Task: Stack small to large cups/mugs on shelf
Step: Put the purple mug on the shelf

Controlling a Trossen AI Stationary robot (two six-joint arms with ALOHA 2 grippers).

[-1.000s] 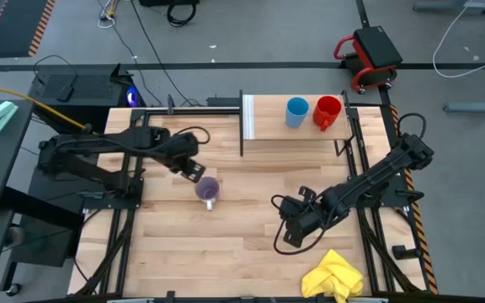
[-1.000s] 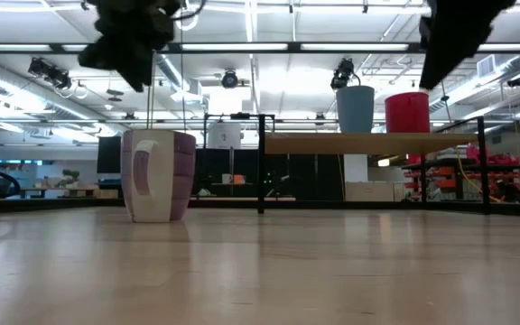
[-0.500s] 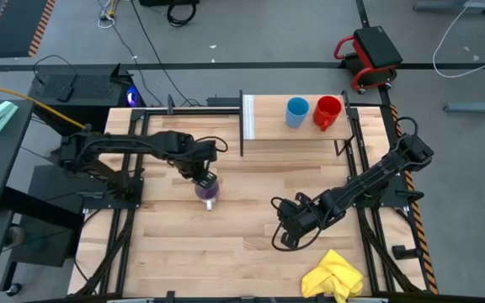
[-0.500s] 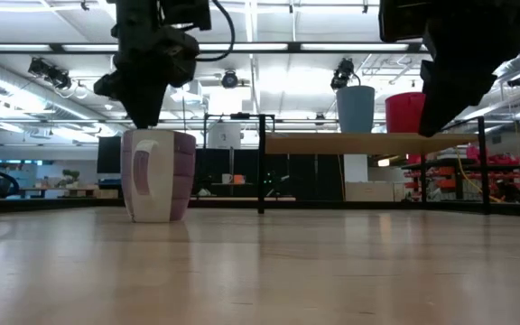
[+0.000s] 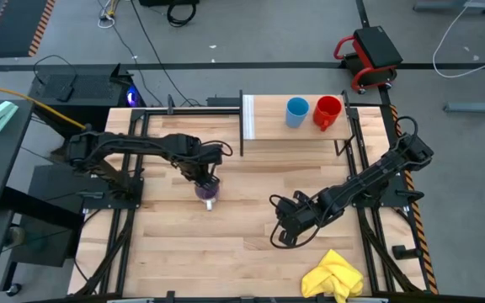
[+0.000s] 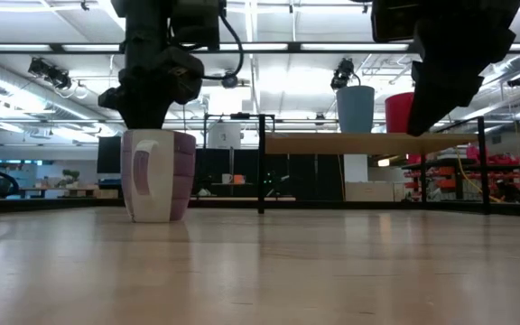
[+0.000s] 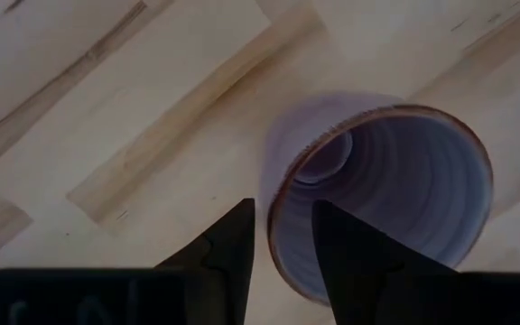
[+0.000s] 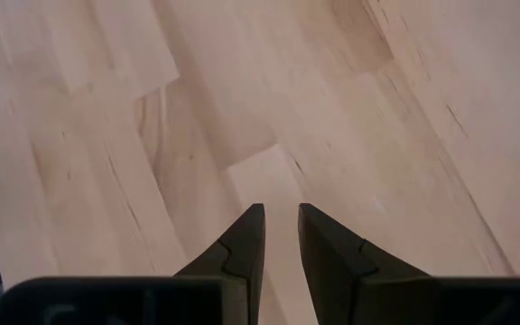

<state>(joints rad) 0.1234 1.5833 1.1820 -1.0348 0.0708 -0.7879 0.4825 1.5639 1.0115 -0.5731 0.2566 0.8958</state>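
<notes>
The purple mug [image 5: 208, 192] [image 6: 158, 176] stands upright on its base on the tabletop, its pale handle [image 6: 144, 176] toward the near edge. My left gripper [image 5: 205, 179] [image 7: 283, 212] hangs right over it, open, one finger inside the mug's mouth and one outside the rim [image 7: 273, 226], neither plainly touching. The blue cup [image 5: 297, 111] and red mug [image 5: 327, 112] stand side by side on the shelf [image 5: 276, 130] at the far edge. My right gripper [image 5: 280, 236] [image 8: 281, 209] hovers over bare wood at the near right, fingers a narrow gap apart.
A yellow cloth [image 5: 333, 276] lies at the near right edge, close to my right gripper. The shelf's white strip lies flat at its left end, with black frame posts [image 6: 260, 162] around it. Open tabletop lies between the purple mug and the shelf.
My left gripper has moved right and toward the near edge, from beside the purple mug to above it, and has come down until its fingers straddle the rim. The mug has stayed in place. My right arm has dropped a little.
</notes>
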